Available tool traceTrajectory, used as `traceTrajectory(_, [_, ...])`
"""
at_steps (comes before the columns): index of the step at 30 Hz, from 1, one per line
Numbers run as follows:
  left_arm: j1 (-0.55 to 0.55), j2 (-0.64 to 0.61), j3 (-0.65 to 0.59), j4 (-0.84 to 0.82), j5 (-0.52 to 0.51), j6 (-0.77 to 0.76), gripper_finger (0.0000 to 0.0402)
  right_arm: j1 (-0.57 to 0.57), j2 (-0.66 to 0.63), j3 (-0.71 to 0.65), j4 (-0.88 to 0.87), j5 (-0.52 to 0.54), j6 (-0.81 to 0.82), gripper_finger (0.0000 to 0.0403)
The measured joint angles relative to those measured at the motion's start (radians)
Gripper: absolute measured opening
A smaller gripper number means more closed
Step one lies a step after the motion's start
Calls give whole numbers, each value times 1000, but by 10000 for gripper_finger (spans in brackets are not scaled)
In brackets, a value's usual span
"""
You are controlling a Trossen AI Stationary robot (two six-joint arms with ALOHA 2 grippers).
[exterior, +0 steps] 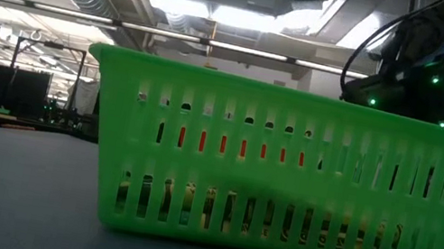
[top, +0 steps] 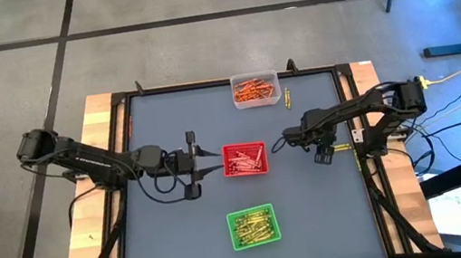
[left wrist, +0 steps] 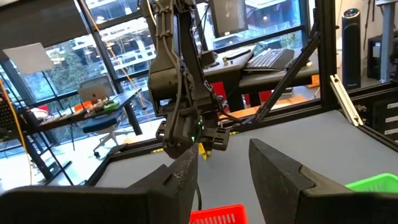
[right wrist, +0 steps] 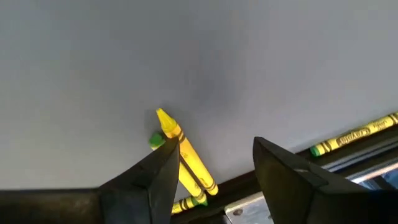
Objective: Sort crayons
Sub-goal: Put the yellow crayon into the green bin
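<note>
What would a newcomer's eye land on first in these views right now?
Probably the three trays in a rough line down the table's middle: a clear tray of orange crayons at the far edge, a red tray in the centre, a green tray nearest. The left gripper is held level, high above the table, short of the red tray; the right gripper, open, hovers over yellow crayons by the right rail.
</note>
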Motion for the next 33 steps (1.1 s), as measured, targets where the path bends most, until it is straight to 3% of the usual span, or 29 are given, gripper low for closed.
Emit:
traceTrajectory(22, [0, 0, 0, 7, 0, -1, 128, 1, -1, -54, 65, -49, -31, 193])
traceTrajectory(25, [0, 0, 0, 13, 0, -1, 128, 1, -1, -54, 74, -64, -32, 167])
traceTrajectory(33, [0, 0, 0, 23, 0, -1, 128, 1, -1, -56, 100, -99, -64, 43])
